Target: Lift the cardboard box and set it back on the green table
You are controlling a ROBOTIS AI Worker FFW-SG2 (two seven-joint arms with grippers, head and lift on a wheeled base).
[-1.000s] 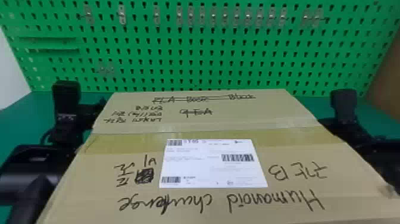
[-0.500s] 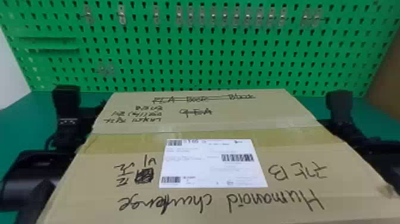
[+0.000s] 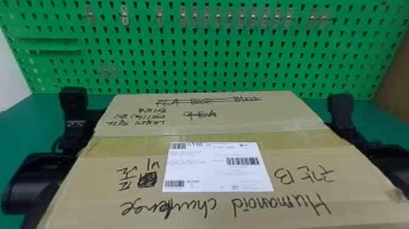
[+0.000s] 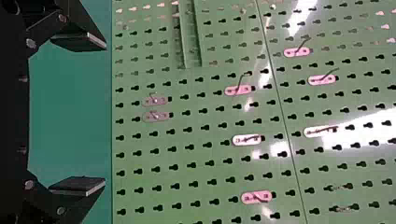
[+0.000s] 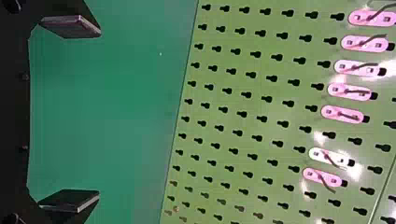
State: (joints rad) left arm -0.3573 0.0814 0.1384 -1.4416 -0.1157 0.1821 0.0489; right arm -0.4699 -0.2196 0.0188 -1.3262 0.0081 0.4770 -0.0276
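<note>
And in they come: the left black jointed arm [image 3: 29, 179] has edged inward, the right black jointed arm [image 3: 392, 164] has swung in a touch further, while the big brown cardboard box [image 3: 225, 121] hasn't budged. It sits centre stage on the dark green surface [image 3: 18, 128], in front of the bright green perforated pegboard [image 3: 194, 54], one arm alongside each flank. The left end effector [image 4: 105, 113] has its two fingers spread wide with nothing between them; the right end effector [image 5: 99, 113] matches it, wide apart and holding nothing. This looks like a squeeze from both sides rather than a pinch, and here's the danger: whether either arm touches the cardboard, I can't tell. If one lands first, it could shove the box sideways or twist it. Press too lightly and those smooth sides may slip on the way up; press too hard and the walls could buckle. Contact too near the far end could let the near end sag, and uneven lifting would tip the whole load. That pegboard stands close behind, too, so any forward drift risks a scrape. Even pressure, level rise, that's what's called for.
</note>
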